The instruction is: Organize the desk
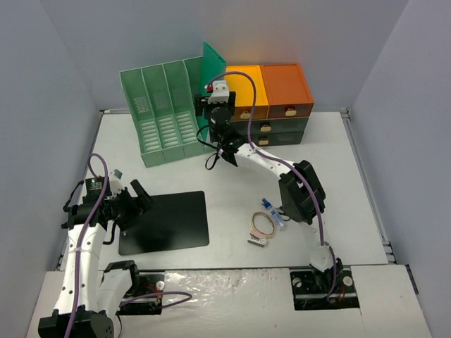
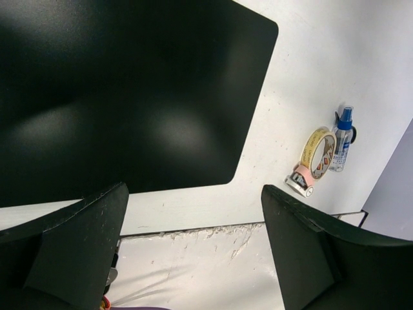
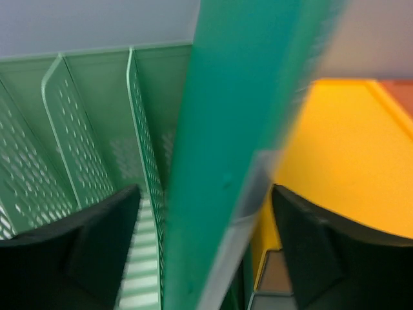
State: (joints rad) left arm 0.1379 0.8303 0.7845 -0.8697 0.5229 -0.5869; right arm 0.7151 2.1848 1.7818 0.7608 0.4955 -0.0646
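Observation:
The desk [image 1: 331,155] is a wide off-white tabletop. At its back, my right gripper [image 1: 206,105] hangs over the right end of the mint-green file rack [image 1: 162,113]. In the right wrist view its jaws stand open [image 3: 206,245] on either side of a blurred, upright dark green folder [image 3: 239,129], and neither finger presses on it. The folder [image 1: 213,60] juts up between the rack and the orange drawer unit [image 1: 282,95]. My left gripper [image 1: 141,196] is open over the left edge of a black mat [image 1: 169,222] with nothing between its fingers [image 2: 193,245].
A roll of tape [image 1: 264,225] and a small blue-capped bottle [image 1: 275,213] lie right of the mat; the left wrist view also shows the tape [image 2: 316,155] and the bottle [image 2: 342,142]. The drawer unit's orange top [image 3: 342,148] is just right of the folder.

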